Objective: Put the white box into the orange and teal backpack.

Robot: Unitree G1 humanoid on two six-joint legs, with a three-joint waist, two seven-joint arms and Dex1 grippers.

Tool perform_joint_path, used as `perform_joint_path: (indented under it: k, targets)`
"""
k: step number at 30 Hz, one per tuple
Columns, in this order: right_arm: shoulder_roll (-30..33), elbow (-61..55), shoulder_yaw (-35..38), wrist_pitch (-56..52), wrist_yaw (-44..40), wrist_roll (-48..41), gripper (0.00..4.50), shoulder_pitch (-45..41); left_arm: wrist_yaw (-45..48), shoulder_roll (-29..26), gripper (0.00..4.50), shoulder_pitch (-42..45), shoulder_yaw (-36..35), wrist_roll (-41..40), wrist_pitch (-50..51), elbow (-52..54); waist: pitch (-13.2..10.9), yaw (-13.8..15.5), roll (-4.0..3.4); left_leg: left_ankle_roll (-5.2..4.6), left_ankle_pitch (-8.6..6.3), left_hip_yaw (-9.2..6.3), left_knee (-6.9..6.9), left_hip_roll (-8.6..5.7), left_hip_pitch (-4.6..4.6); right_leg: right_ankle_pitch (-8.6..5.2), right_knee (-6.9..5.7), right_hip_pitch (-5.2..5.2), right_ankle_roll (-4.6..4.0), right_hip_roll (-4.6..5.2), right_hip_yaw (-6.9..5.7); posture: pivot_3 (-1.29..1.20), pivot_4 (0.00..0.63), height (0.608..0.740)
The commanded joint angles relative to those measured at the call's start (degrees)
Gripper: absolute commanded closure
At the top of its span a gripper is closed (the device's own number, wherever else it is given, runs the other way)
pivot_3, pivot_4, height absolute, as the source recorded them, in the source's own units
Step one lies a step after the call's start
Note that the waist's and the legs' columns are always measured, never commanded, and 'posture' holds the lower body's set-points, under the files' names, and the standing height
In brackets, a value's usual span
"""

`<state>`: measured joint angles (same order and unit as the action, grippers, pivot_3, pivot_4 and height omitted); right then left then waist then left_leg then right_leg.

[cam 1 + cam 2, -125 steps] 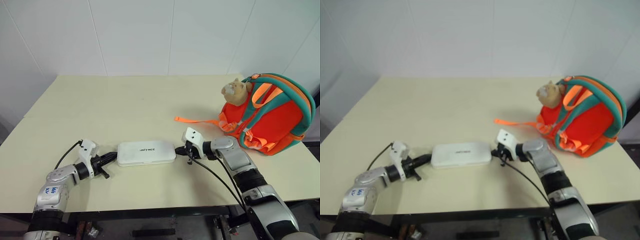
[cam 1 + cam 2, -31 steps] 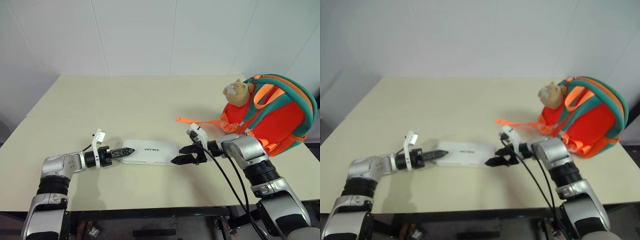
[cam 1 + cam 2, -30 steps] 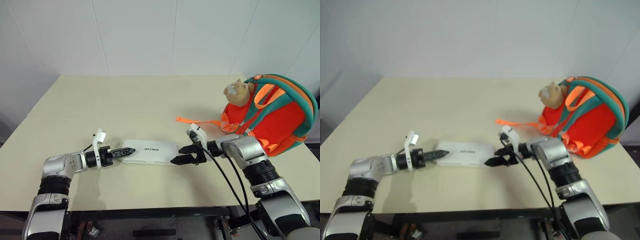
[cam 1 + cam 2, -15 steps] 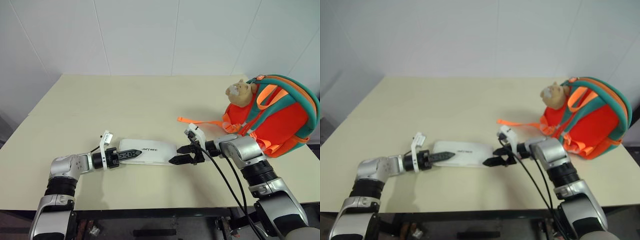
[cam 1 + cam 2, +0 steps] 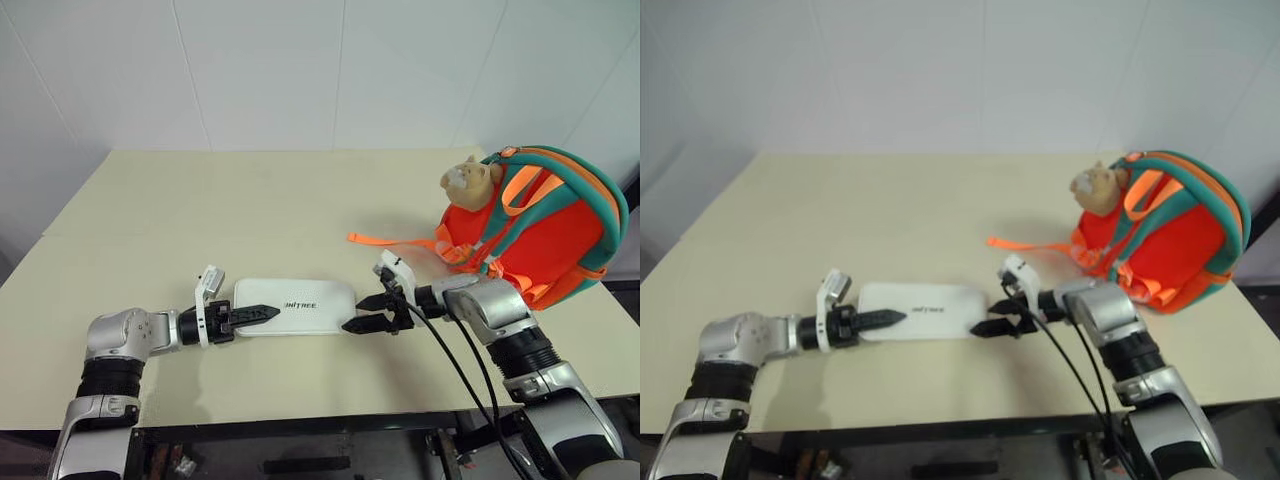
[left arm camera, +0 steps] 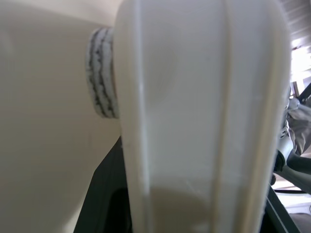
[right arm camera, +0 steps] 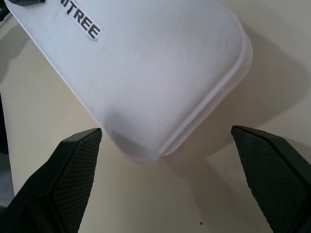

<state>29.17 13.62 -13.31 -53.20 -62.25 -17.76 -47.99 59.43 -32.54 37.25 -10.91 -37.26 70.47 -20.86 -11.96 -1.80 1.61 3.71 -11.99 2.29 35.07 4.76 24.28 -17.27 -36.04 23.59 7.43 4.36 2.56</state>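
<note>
White box (image 5: 295, 305) lies between both end effectors, left (image 5: 262, 314) seemingly gripping.

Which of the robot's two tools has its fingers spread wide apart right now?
The right tool, at the white box's end nearer the backpack, with fingers spread wide. The left tool is closing on the box's other end.

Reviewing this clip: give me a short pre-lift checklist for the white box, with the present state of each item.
1. White box flat on the table: not ok; left end raised.
2. Left gripper clamped on the box's left end: cannot tell; fingers lie over that end.
3. Right gripper closed on the right end: not ok; jaws open, straddling the corner.
4. Orange and teal backpack upright, apart from the box: ok.
5. Backpack opening ready: cannot tell.
</note>
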Motion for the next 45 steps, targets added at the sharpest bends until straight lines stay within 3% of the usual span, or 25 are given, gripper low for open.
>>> perform_joint_path:
  k: [1, 5, 13, 23, 27, 37, 45]
  targets:
    - [1.03, -5.02, 4.92, 2.42, 2.56, -1.51, 0.0, 1.43, -0.02, 0.17, 3.1, -1.74, -4.63, -3.44, -4.3, 6.06, 0.0, 0.05, 0.0, 0.01, 0.0, 0.0, -0.01, 0.0, 0.0, 0.0, 0.0, 0.0, 0.0, 0.0, 0.0, 0.0, 0.15, 0.74]
    - [3.69, -12.29, 12.69, 1.45, 8.36, -2.56, 0.0, 6.15, 1.05, 1.13, 3.1, -4.54, -9.62, -6.33, -10.77, 10.2, 0.0, 0.31, 0.01, 0.03, 0.0, 0.0, 0.01, 0.0, 0.02, 0.0, 0.04, -0.01, 0.0, 0.0, 0.0, 0.0, 0.15, 0.74]
    - [8.01, -28.17, 33.74, -4.07, 18.55, -8.93, 0.0, 17.23, 3.26, 0.22, 3.1, -10.74, -10.62, -9.19, -14.2, 14.65, 0.0, 0.35, 0.01, 0.02, -0.06, 0.0, 0.0, 0.0, 0.02, -0.01, 0.15, -0.05, -0.03, 0.02, 0.02, 0.0, 0.15, 0.74]
    - [12.16, -38.01, 50.22, -11.14, 28.66, -13.46, 0.0, 22.29, 4.04, 0.42, 3.1, -7.72, -8.58, -8.15, -18.77, 9.9, 0.0, 0.22, 0.02, 0.01, -0.06, 0.02, 0.01, -0.01, -0.02, -0.02, 0.17, -0.07, -0.06, 0.02, 0.09, 0.0, 0.15, 0.74]
    - [13.18, -34.6, 49.43, -7.34, 30.14, -12.23, 0.0, 22.82, 4.88, 0.22, 3.1, -6.5, -7.38, -7.52, -20.41, 8.33, 0.01, 0.13, 0.03, -0.01, -0.07, 0.03, 0.02, -0.01, -0.02, -0.03, 0.2, -0.08, -0.06, 0.02, 0.11, 0.0, 0.15, 0.74]
    - [9.97, -12.75, 41.7, 8.02, 32.02, -9.65, 0.0, 10.68, 4.8, -0.08, 3.1, -6.44, -7.41, -8.42, -22.43, 8.26, 0.0, 0.01, 0.03, -0.05, -0.05, 0.12, 0.0, -0.01, -0.03, 0.01, 0.18, -0.05, -0.01, 0.0, 0.18, 0.0, 0.15, 0.74]
    - [7.91, -2.43, 36.52, 13.26, 30.23, -9.38, 0.0, 5.68, 3.45, -0.77, 3.1, -8.83, -9.59, -9.86, -22.02, 10.83, 0.0, 0.07, 0.02, -0.08, -0.07, 0.16, -0.03, -0.01, -0.01, 0.0, 0.21, -0.02, 0.01, 0.0, 0.2, 0.0, 0.15, 0.74]
